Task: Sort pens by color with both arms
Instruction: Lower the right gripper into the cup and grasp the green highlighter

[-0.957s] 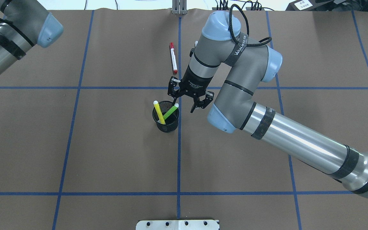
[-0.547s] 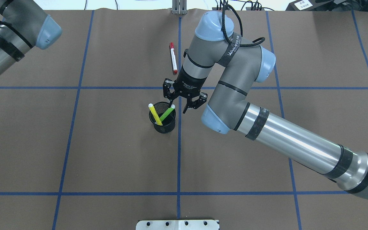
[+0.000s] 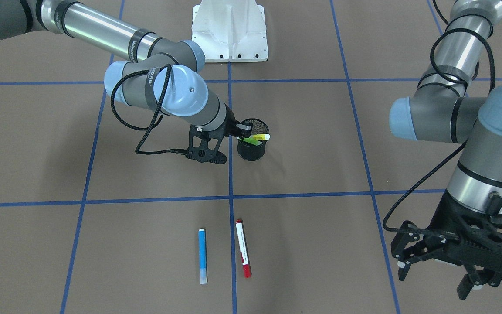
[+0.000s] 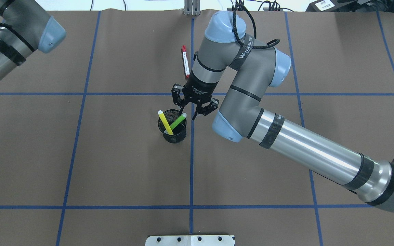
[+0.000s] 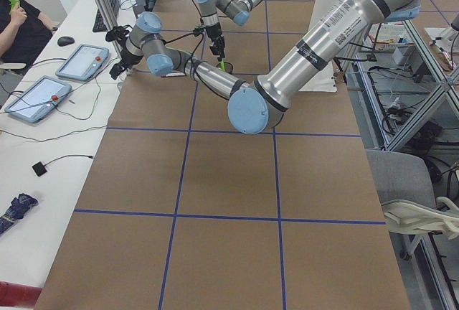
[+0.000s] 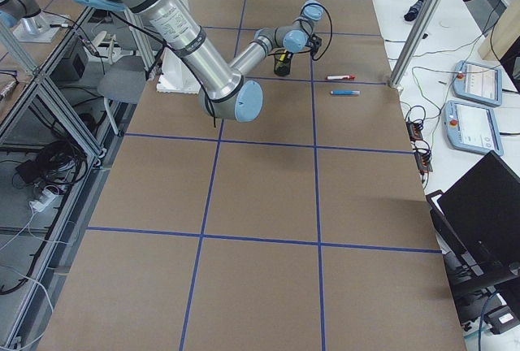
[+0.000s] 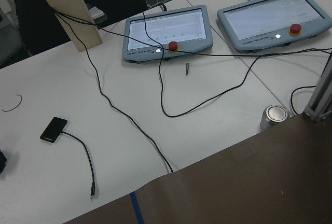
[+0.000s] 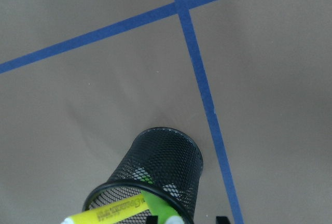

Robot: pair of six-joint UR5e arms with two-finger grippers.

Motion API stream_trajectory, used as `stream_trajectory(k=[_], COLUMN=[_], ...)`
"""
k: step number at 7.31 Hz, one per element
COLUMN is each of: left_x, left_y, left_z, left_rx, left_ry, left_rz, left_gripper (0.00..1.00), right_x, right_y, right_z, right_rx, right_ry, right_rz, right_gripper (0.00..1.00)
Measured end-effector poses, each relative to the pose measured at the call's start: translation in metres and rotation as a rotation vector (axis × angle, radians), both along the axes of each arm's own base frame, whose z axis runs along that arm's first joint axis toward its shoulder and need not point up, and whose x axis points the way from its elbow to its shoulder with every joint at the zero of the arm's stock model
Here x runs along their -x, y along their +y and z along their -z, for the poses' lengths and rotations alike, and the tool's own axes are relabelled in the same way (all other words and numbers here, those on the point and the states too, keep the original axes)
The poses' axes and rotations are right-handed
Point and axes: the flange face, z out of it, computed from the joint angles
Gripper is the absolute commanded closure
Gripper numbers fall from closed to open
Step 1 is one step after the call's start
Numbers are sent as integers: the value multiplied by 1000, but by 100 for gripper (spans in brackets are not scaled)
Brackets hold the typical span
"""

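Note:
A black mesh cup (image 4: 172,131) stands near the table's middle with the yellow pen (image 4: 165,122) and the light green pen (image 4: 177,121) leaning in it. My right gripper (image 4: 188,116) is open, and its fingers flank the green pen's upper tip. The right wrist view shows the cup (image 8: 155,167), the yellow pen (image 8: 111,211) and the green pen (image 8: 158,208) just below the fingertips. The red-capped white pen (image 4: 185,62) lies flat beyond the right arm. The blue pen (image 3: 202,256) lies beside the red pen (image 3: 242,248). My left gripper (image 3: 433,282) is open and empty, far off to the side.
The white pedestal base (image 3: 230,30) stands at the robot's edge. Blue tape lines (image 4: 191,164) grid the brown table. The left wrist view shows the operators' white table with control tablets (image 7: 168,32), cables and a can (image 7: 274,116).
My right gripper has moved left onto the green pen's tip. The cup with its two pens has shifted a little to the left. The left arm has barely moved.

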Motion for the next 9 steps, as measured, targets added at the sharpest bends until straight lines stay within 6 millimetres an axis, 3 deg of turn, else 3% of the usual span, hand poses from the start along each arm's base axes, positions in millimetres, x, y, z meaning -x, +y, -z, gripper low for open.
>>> stream_trajectory(k=[4,9], left_x=[0,0], left_y=[0,0], left_z=[0,1], left_rx=[1,1], left_ry=[0,3], left_rz=[0,2], left_gripper=[1,1], right_x=[11,11], right_y=[-13,-9], right_z=[6,9], right_rx=[-8,16], right_ry=[-18,-21], right_rz=[-11,-18], right_gripper=[51,49])
